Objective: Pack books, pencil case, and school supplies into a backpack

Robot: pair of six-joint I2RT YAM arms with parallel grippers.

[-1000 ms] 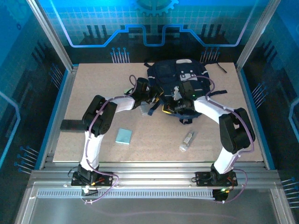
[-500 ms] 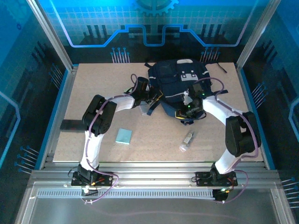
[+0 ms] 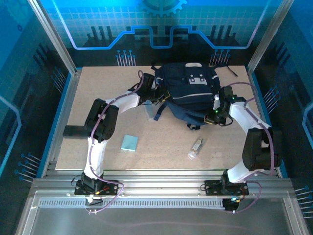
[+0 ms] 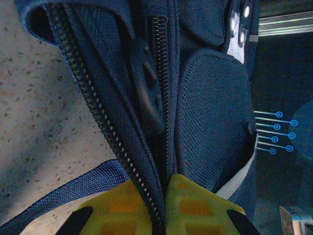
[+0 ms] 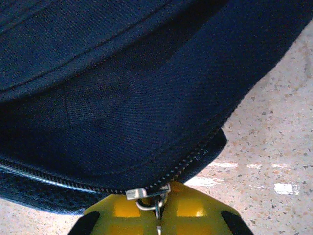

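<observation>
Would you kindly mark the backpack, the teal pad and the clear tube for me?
backpack (image 3: 185,89): top external view, front panel.
teal pad (image 3: 129,143): top external view, middle of its face.
clear tube (image 3: 196,148): top external view, middle of its body.

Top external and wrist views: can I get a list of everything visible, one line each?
table: one, speckled beige, under everything
backpack: one, dark navy, far middle of table
square pad: one, pale teal, near left of centre
tube: one, clear-white, near right of centre
dark flat thing: one, black, table's left edge
left tool: one, yellow pads, shut on backpack's zipper edge
right tool: one, yellow pads, shut on zipper pull
</observation>
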